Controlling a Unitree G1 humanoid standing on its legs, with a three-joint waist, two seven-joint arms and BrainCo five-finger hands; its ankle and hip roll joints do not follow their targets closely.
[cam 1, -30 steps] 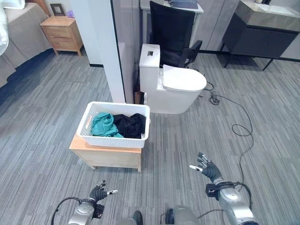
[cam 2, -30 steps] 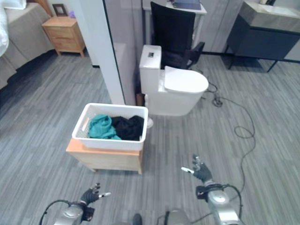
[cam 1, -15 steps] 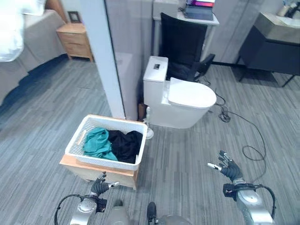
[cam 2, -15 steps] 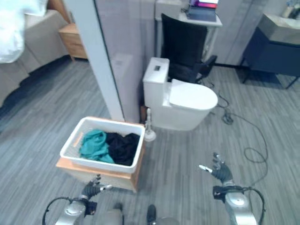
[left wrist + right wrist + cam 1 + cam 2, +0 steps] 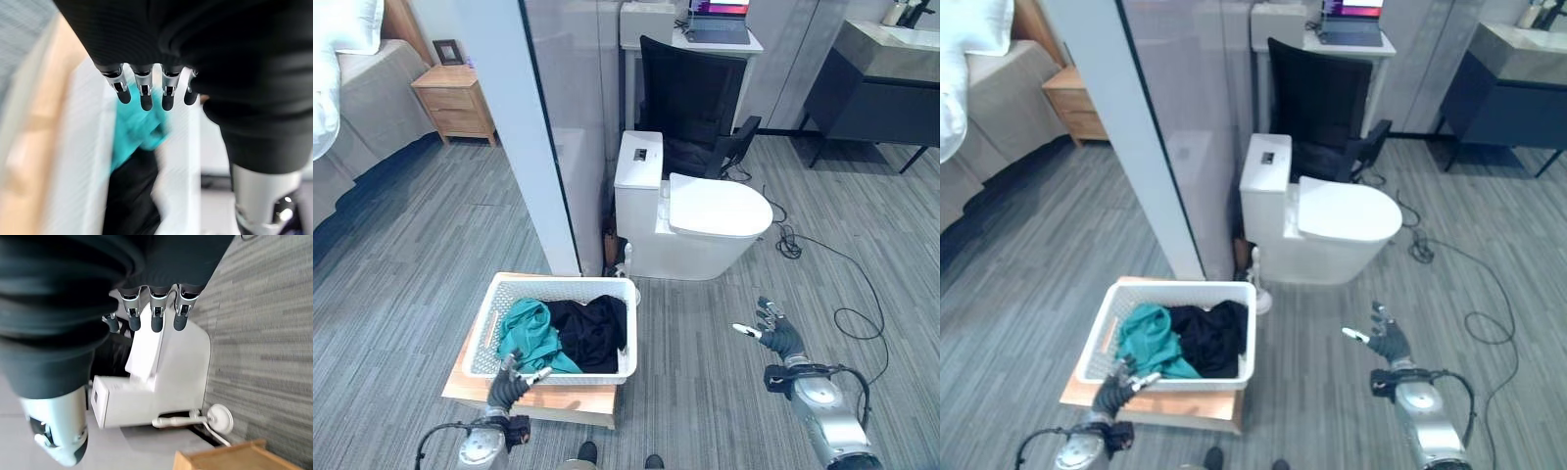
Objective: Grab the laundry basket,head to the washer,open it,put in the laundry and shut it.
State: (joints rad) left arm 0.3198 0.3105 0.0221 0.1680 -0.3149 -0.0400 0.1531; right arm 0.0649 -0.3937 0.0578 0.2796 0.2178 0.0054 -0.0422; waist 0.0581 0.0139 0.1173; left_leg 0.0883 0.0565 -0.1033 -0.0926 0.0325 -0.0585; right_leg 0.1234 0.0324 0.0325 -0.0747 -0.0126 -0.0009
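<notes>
Laundry basket point(image 5: 556, 333) now sits closer as the robot approaches, left hand point(image 5: 512, 380) nearing its rim, both hands, right hand point(image 5: 773, 334) included, spread and empty.

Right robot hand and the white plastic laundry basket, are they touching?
Apart. The left eye view shows the right robot hand open over bare floor, well right of the white plastic laundry basket.

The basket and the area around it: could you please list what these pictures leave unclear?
- Basket: its bottom is hidden under the teal cloth and black cloth in both eye views.
- Wooden stand: mostly covered by the basket; its legs are hidden.
- Left hand: whether it touches the basket's rim is unclear; the left wrist view is blurred.
- Washer: cannot be made out.
</notes>
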